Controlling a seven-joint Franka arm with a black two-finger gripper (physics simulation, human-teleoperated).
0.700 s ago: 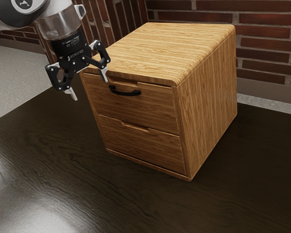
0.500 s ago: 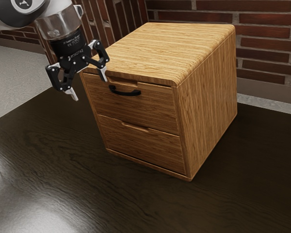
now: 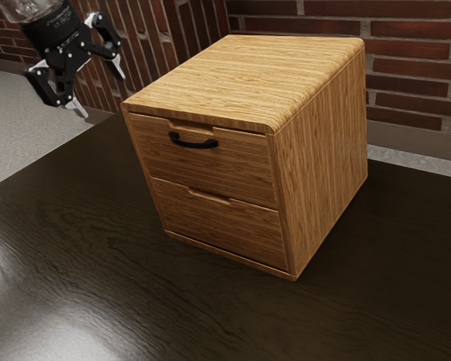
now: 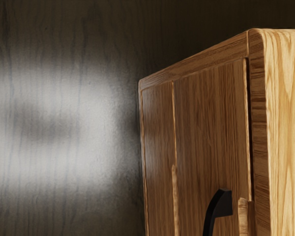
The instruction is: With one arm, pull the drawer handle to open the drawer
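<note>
A wooden two-drawer cabinet [image 3: 255, 143] stands on the dark table. Its top drawer [image 3: 210, 162] sits flush with the front and carries a black handle [image 3: 193, 141]. My gripper [image 3: 100, 92] hangs open and empty in the air, up and toward the exterior view's left of the cabinet's near top corner, well apart from the handle. In the wrist view the cabinet front [image 4: 206, 137] stands beside the hand, with one end of the black handle [image 4: 217, 209] at the frame's edge.
The lower drawer [image 3: 218, 222] has a notch in its top edge and looks shut. Dark wood table [image 3: 98, 286] spreads wide in front of the cabinet. A brick wall [image 3: 413, 68] runs behind it.
My gripper has risen and drawn back toward the exterior view's upper left, away from the cabinet's top front corner. It stays open. The drawer has not moved.
</note>
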